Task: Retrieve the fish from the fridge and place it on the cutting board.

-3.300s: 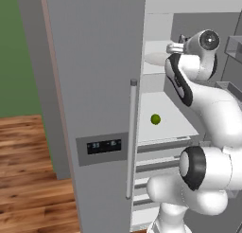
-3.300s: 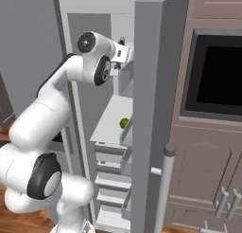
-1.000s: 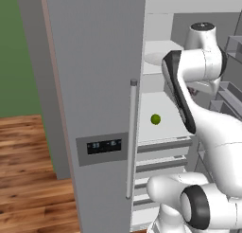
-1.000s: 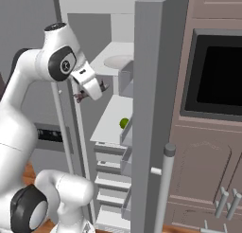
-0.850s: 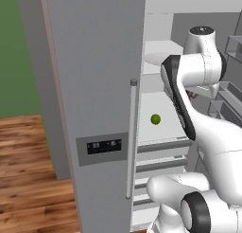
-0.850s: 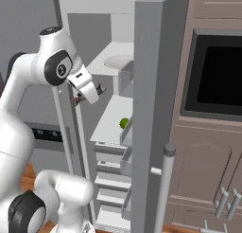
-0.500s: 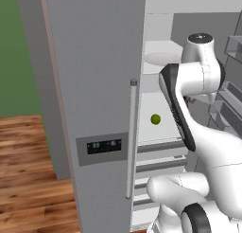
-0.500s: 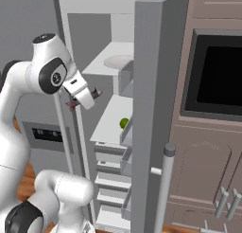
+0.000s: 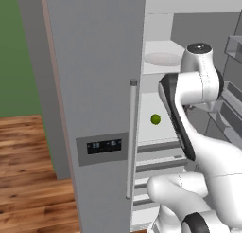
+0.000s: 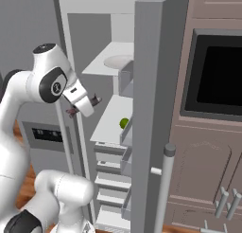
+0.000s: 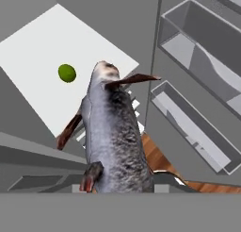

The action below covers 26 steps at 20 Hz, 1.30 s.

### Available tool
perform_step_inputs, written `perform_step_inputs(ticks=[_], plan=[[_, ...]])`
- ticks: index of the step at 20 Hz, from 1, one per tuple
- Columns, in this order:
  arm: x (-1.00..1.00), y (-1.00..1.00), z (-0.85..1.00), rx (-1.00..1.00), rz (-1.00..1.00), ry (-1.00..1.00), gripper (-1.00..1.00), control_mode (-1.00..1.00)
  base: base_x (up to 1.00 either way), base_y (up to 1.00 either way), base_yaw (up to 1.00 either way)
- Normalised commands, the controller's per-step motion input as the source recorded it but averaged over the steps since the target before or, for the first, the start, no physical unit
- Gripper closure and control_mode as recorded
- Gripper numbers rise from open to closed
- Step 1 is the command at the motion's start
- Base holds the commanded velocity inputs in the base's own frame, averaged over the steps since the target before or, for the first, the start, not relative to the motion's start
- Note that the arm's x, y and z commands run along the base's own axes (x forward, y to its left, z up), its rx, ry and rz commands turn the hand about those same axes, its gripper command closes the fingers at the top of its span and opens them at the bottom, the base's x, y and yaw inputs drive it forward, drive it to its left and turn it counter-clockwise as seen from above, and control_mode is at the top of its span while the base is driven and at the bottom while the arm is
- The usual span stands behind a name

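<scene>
- I see a green wall (image 9: 19, 61) on the left, behind the tall grey appliance.
- Wood plank floor (image 9: 28, 180) in warm brown runs below it; a strip of the same floor (image 11: 157, 155) is visible from my hand cam.
- On the right side, brown-mauve cabinetry (image 10: 203, 156) with panelled doors.
- Built-in oven or microwave with a black window (image 10: 217, 71) set into those cabinets.
- Silver bar pulls (image 10: 227, 203) low on the cabinet doors.
- Grey fridge door at upper left in my right view.
- Lighting is flat and even.
</scene>
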Motion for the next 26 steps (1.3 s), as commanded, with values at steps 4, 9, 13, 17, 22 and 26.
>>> perform_step_inputs(ticks=[4, 9, 13, 17, 22, 26], plan=[[-0.13, 0.06, -0.26, 0.0, 0.0, 0.0, 1.0, -1.0, 0.0, 0.0, 0.0], [-0.12, 0.09, -0.3, 0.0, 0.0, 0.0, 1.0, -1.0, 0.0, 0.0, 0.0], [-0.09, 0.01, -0.18, 0.0, 0.0, 0.0, 1.0, -1.0, 0.0, 0.0, 0.0], [-0.14, 0.0, -0.13, 0.01, 0.0, 0.0, 1.0, -1.0, 0.0, 0.0, 0.0], [-0.07, 0.01, -0.04, 0.0, 0.0, 0.0, 1.0, 1.0, -0.15, 0.1, 0.0], [0.0, 0.0, 0.0, 0.0, 0.0, 0.0, 1.0, 1.0, -0.34, 0.39, 0.02]])
